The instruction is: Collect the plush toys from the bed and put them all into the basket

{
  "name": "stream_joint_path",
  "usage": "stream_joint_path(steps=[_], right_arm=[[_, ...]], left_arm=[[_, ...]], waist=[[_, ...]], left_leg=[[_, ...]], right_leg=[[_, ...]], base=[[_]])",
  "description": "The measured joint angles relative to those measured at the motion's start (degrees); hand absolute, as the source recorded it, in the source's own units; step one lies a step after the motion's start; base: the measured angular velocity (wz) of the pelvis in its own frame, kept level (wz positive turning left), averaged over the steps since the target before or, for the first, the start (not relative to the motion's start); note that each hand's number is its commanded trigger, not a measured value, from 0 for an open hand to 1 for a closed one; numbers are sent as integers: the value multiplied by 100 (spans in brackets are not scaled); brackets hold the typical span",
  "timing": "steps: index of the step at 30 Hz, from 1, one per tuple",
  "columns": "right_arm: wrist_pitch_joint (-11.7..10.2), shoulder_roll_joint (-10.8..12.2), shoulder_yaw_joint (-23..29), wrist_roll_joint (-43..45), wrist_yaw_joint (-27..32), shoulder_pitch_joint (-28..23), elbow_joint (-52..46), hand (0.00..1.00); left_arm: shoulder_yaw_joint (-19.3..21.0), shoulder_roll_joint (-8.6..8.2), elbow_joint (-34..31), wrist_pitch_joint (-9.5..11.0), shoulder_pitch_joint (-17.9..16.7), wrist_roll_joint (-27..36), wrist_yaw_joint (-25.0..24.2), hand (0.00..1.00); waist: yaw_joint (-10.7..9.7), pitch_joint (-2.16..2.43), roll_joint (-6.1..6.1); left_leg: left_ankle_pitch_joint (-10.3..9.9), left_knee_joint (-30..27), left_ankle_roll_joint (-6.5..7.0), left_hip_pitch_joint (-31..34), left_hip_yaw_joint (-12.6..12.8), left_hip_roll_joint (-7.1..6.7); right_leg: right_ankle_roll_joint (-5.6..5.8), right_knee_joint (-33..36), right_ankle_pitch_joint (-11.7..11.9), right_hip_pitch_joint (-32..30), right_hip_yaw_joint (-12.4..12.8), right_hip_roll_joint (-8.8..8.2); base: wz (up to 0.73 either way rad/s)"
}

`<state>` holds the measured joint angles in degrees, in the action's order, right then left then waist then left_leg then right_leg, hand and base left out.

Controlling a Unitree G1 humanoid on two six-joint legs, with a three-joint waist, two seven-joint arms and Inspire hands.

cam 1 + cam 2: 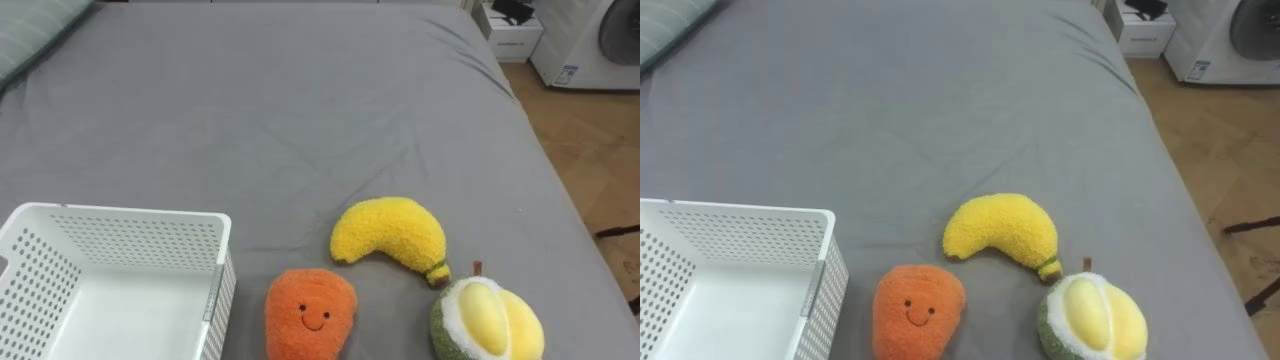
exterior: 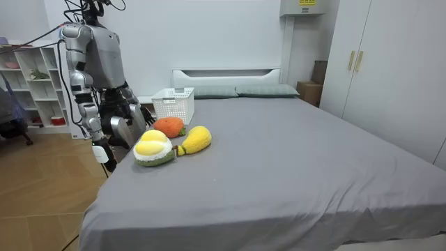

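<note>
Three plush toys lie on the grey bed [image 1: 300, 110] near its edge. A yellow banana [image 1: 390, 232] is in the middle. An orange toy with a smiling face [image 1: 310, 310] sits just left of it. A green and yellow durian [image 1: 488, 320] is at the right. A white perforated basket [image 1: 120, 230] stands to the left of the orange toy and holds nothing. In the room view I stand at the bedside beside the toys. My left hand [image 2: 136, 115] hangs low by the bed edge and my right hand [image 2: 102, 152] hangs at my side. Neither touches a toy.
A striped pillow [image 1: 40, 35] lies at the far left, with more pillows by the headboard [image 2: 237, 90]. Right of the bed is wooden floor [image 1: 600, 150], with a washing machine [image 1: 600, 40] and a white box [image 1: 515, 35]. A shelf unit [image 2: 35, 84] stands behind me.
</note>
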<state>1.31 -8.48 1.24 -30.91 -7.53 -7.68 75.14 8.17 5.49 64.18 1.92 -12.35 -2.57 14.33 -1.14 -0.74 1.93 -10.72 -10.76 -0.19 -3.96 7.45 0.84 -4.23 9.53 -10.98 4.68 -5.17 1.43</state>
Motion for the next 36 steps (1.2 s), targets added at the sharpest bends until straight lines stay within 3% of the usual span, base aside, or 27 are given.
stream_joint_path(steps=[19,21,25,36], right_arm=[[16,5,9,-237,55,-24,113,0],[78,9,37,-283,130,-44,106,0],[125,26,370,-334,263,-153,90,0],[235,-18,1433,-575,1052,-323,-85,0]], left_arm=[[-12,3,-4,-92,-1,5,12,0],[-8,-3,-8,-155,-1,75,10,0],[61,0,-28,-191,-21,69,-28,0],[485,32,-40,-201,-33,-36,-31,0]], waist=[[-3,17,-23],[-4,45,-50],[-36,108,-20],[-167,72,90]], left_leg=[[0,-1,0,-11,-11,-1],[0,0,0,-14,-9,-1],[0,0,0,-40,-13,-4],[0,-29,5,-61,-3,-3]], right_leg=[[-2,-3,1,18,-6,0],[-2,-3,1,19,-4,0],[-1,5,1,44,-12,-3],[22,30,-16,62,19,-6]], base=[[0],[0],[0],[0]])
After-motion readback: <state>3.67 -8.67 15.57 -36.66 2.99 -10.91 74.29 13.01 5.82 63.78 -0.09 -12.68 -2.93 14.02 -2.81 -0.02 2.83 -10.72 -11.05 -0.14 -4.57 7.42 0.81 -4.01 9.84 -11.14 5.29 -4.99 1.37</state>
